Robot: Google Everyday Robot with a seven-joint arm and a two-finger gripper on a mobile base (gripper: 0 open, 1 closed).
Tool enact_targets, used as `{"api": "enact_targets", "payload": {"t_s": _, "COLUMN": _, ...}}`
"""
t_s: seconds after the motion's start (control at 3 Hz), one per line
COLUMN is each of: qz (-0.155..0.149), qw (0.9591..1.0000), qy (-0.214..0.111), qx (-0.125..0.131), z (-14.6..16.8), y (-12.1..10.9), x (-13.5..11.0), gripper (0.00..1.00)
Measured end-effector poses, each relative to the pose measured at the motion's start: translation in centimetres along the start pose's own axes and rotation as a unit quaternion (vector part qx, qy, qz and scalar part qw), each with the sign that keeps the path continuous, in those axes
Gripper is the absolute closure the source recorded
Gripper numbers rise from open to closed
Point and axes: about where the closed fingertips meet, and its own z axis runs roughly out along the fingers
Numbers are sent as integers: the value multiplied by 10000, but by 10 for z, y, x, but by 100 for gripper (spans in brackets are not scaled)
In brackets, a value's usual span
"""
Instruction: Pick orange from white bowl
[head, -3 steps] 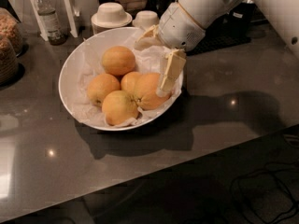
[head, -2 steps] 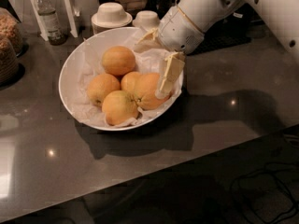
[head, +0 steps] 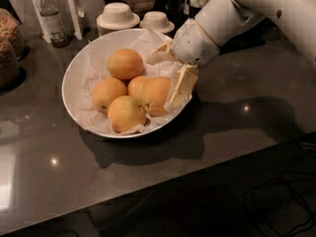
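Note:
The white bowl (head: 74,83), lined with crumpled white paper, sits on the dark counter and holds five yellow-orange fruits. The orange (head: 157,96), the biggest, lies at the right side of the bowl, touching smaller ones. My gripper (head: 169,72) reaches in over the bowl's right rim with its fingers spread. One cream finger (head: 180,86) hangs down against the orange's right side. The other finger (head: 159,54) points left above the paper, behind the orange. Nothing is held.
Two small upturned white cups on saucers (head: 117,15) (head: 156,20) stand behind the bowl. A bottle (head: 48,18) stands at the back left, and jars (head: 9,48) at the left edge. The counter's front edge (head: 163,181) runs diagonally below the bowl.

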Motion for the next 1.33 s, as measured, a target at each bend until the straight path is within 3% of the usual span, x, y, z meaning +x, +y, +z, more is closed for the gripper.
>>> {"api": "enact_targets", "payload": {"t_s": 0.67, "qz": 136, "qw": 9999, "qy": -64, "qx": -22, "z": 3, "y": 5, "x": 5, "gripper": 17}}
{"api": "enact_targets", "payload": {"t_s": 1.33, "qz": 188, "qw": 9998, "qy": -38, "qx": -96, "z": 2, "y": 11, "x": 7, "gripper": 56}}
